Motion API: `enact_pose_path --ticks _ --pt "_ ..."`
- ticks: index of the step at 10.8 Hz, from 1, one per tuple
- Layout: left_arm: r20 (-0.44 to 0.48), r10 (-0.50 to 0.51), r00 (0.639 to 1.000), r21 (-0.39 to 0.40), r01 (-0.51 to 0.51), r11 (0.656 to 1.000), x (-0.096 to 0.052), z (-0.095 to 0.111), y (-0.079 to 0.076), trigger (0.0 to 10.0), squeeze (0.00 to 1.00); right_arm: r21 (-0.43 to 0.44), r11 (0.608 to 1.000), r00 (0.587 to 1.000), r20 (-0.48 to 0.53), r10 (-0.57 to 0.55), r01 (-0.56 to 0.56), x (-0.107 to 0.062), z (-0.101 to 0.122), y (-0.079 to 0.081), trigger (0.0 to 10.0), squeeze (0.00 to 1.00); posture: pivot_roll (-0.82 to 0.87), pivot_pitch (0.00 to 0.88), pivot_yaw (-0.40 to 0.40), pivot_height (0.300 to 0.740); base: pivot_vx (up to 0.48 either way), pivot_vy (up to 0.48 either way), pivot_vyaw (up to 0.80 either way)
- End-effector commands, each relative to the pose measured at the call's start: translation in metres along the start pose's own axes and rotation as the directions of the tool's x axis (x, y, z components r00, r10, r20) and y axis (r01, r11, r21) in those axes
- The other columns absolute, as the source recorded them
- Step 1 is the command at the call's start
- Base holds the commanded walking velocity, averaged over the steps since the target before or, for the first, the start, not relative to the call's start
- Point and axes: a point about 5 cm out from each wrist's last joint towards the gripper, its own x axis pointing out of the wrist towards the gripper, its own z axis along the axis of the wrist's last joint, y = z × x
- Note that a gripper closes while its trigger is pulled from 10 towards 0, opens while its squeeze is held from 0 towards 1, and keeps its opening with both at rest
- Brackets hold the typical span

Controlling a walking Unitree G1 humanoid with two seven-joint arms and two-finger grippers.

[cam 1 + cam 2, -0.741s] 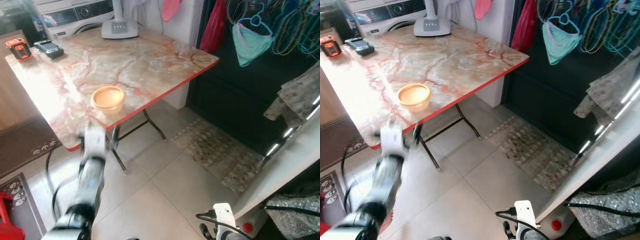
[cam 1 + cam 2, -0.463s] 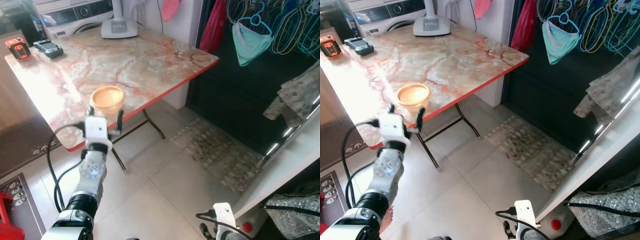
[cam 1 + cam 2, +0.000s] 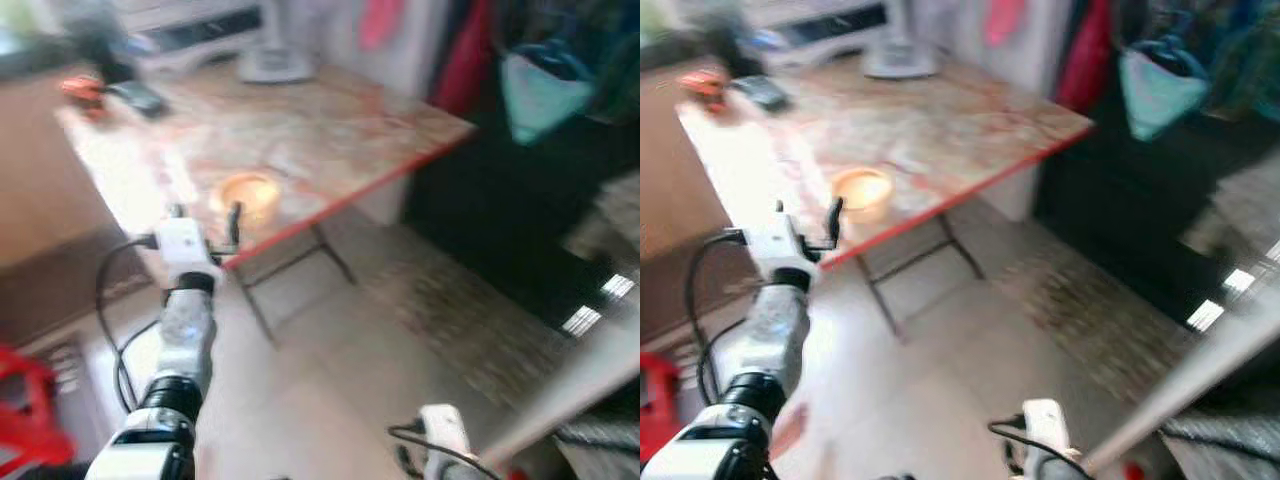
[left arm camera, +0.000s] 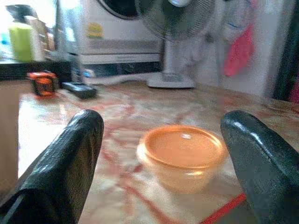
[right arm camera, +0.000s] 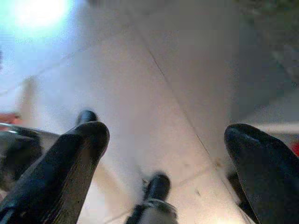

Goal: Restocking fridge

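Observation:
A small round orange container with a lid (image 3: 246,194) sits near the front edge of a marble-patterned table (image 3: 330,120) with a red rim. My left gripper (image 3: 204,214) is raised just short of that edge, open, its two black fingers (image 4: 70,158) framing the container (image 4: 181,156) without touching it. My right gripper (image 5: 163,158) hangs low over the tiled floor, open and holding nothing; its white wrist (image 3: 445,438) is at the bottom of the head views. The head views are blurred.
At the far side of the table are a fan base (image 3: 272,65), a black device (image 3: 140,97) and an orange-black tool (image 3: 82,88), with a washing machine (image 4: 121,28) behind. Clothes and hangers (image 3: 545,90) hang at the right. Something red (image 3: 25,410) stands at the lower left.
My left arm has swung up from low and blurred to level with the table edge, fingers open toward the orange container. The whole view has shifted right and blurred, so the camera moved.

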Motion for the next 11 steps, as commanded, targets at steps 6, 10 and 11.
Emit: enact_pose_path --ticks 6,10,11 --pt "0.010 0.007 1.000 -0.027 -0.007 1.000 0.0054 0.0052 -0.0002 10.0 0.00 -0.006 1.000 1.000 0.017 -0.001 0.001 -0.0003 -0.0002 0.0002 10.0 0.00 0.11 0.035 0.026 0.740 0.256 0.000 0.13" --pt "0.016 0.013 1.000 -0.032 -0.012 0.999 0.0061 0.0067 0.0000 10.0 0.00 -0.002 1.000 1.000 0.018 -0.008 0.008 -0.0004 0.0021 -0.0032 10.0 0.00 0.11 0.046 0.024 0.740 0.254 0.000 0.80" --pt "0.017 0.017 1.000 -0.035 -0.016 0.999 0.0063 0.0072 0.0008 10.0 0.00 0.029 1.000 1.000 0.019 -0.013 0.012 -0.0003 0.0022 -0.0034 10.0 0.00 0.11 0.049 0.023 0.740 0.251 0.000 0.00"
